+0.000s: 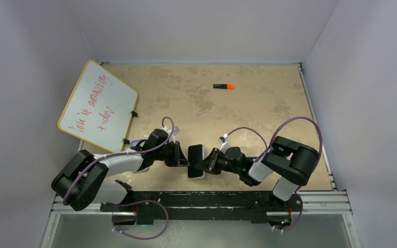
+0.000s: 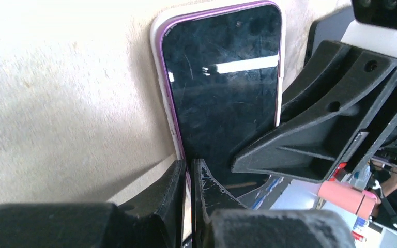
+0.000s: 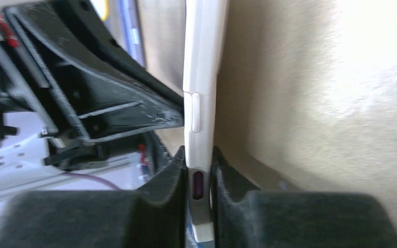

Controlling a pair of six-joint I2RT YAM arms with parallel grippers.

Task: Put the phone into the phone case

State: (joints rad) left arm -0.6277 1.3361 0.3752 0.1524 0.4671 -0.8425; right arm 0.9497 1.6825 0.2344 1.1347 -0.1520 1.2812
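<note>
L pincer (image 1: 186, 158) is clamped on the left long edge of the phone (image 1: 195, 155); its wrist cam shows both fingers (image 2: 171, 191) pinched onto the purple-rimmed edge. R pincer (image 1: 205, 165) grips the opposite side, fingers (image 3: 173, 175) squeezed on the white case (image 3: 202, 77) w/ the thin side turned toward that cam. The phone sits between the two pincers, near the table's near edge, approx. centre.

Long axis runs near-to-far across the table (image 1: 248, 108). The dark screen (image 2: 222, 93) shows from above and faces the L wrist cam. White case rim (image 2: 280, 77) hugs both long sides and the top corners in view; can't tell if the bottom end is fully seated, as fingers cover it.

Around it: each pincer's black finger frame crowds the phone's flanks, e.g. the R one (image 2: 320, 124) overlaps the screen's lower right. Whiteboard (image 1: 97, 106) w/ red writing lies far left, well apart. Black marker w/ orange cap (image 1: 223, 86) lies near the far edge, well apart.
</note>
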